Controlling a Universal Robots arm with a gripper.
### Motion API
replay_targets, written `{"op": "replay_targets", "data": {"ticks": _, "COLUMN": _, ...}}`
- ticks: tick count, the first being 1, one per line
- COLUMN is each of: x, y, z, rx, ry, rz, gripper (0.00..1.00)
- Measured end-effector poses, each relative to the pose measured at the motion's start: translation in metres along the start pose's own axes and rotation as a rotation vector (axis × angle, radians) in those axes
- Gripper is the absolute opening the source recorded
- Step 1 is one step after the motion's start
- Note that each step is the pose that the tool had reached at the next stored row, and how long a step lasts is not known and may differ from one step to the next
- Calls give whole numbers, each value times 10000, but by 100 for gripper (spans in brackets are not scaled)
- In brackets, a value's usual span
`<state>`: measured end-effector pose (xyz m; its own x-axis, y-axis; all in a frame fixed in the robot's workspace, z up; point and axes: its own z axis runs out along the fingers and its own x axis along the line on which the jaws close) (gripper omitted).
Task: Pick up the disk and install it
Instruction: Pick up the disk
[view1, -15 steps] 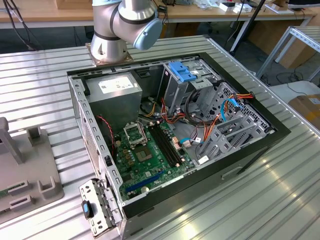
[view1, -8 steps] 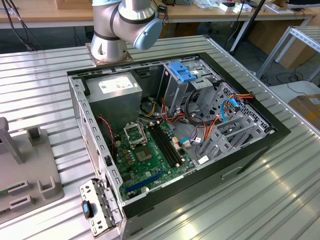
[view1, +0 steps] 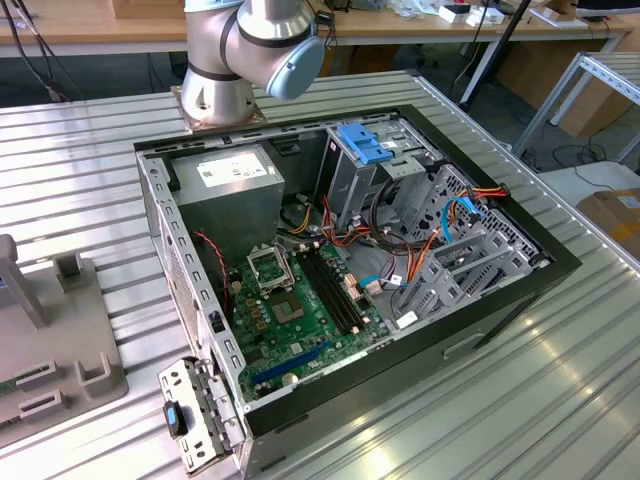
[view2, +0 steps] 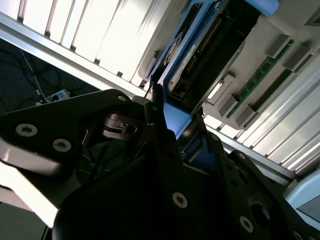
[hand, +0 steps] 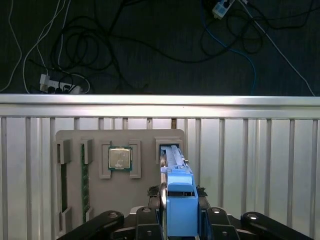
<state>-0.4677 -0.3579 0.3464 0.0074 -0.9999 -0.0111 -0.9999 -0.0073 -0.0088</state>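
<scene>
We found the hand (hand: 180, 206) closed on the disk (hand: 175, 162), gripping it by its blue rails. In the first wrist view the disk stood on edge in the end slot of the grey holder (hand: 150, 137), which sat on the ribbed bench (hand: 250, 150). Beside that slot a processor chip (hand: 120, 158) and a memory stick (hand: 85, 175) lay in their own recesses, and in the exterior view the open computer case (view1: 480, 325) lay on the bench, apart from the holder at the exterior view's left edge.
</scene>
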Motion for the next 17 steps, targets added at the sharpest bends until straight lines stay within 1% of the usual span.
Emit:
{"op": "replay_targets", "data": {"ticks": 1, "x": 0, "y": 0, "z": -1, "rx": 0, "ry": 0, "rz": 0, "gripper": 37}}
{"op": "replay_targets", "data": {"ticks": 4, "x": -1, "y": 0, "z": -46, "rx": -1, "ry": 1, "rz": 1, "gripper": 37}}
{"op": "replay_targets", "data": {"ticks": 5, "x": -1, "y": -1, "z": -68, "rx": 1, "ry": 0, "rz": 0, "gripper": 37}}
{"op": "replay_targets", "data": {"ticks": 7, "x": -2, "y": -1, "z": -132, "rx": 0, "ry": 0, "rz": 1, "gripper": 37}}
{"op": "replay_targets", "data": {"ticks": 11, "x": -3, "y": -2, "z": -216, "rx": 0, "ry": 0, "rz": 0, "gripper": 37}}
{"op": "replay_targets", "data": {"ticks": 12, "x": -3, "y": -3, "z": -293, "rx": 0, "ry": -1, "rz": 0, "gripper": 37}}
{"op": "replay_targets", "data": {"ticks": 13, "x": -4, "y": -3, "z": -346, "rx": 0, "ry": -1, "rz": 0, "gripper": 37}}
{"op": "replay_targets", "data": {"ticks": 15, "x": -4, "y": -4, "z": -395, "rx": 0, "ry": 0, "rz": 0, "gripper": 37}}
{"op": "replay_targets", "data": {"ticks": 16, "x": -5, "y": -4, "z": -429, "rx": 1, "ry": 0, "rz": 1, "gripper": 37}}
{"op": "replay_targets", "data": {"ticks": 17, "x": -5, "y": -4, "z": -484, "rx": -1, "ry": 0, "rz": 0, "gripper": 37}}
